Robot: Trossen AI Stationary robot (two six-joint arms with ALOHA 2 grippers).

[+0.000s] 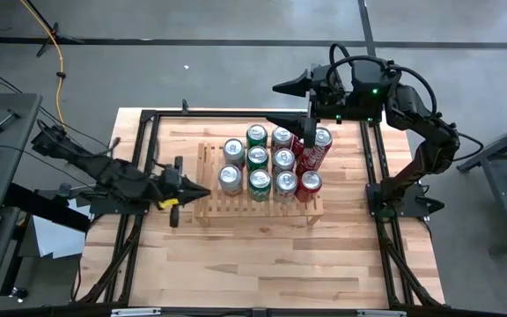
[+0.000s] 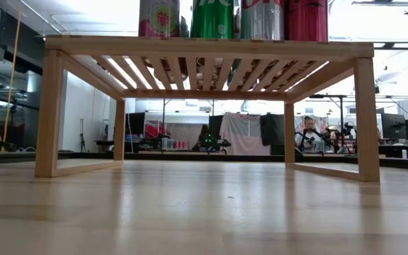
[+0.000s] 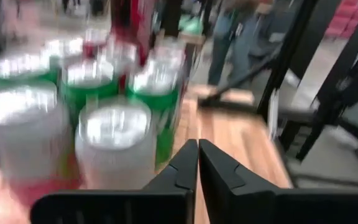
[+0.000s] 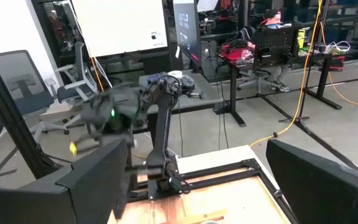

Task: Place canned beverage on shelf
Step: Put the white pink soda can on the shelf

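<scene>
The big wooden desk point(image 1: 262, 255) holds the shelf point(image 1: 208, 198) near its middle. Silver, green and red cans fill the shelf's right part in rows; bare slats stay free at its left end. A red can point(image 1: 315, 150) stands on top of the other cans at the back right of the shelf, just under the right gripper point(image 1: 309, 132), whose fingers are spread wide. I think this can needs to stay straight as the gripper moves off, lifting straight up so no neighbor tips. The left gripper point(image 1: 196, 193), fingers pressed together, moves at the shelf's left end.
</scene>
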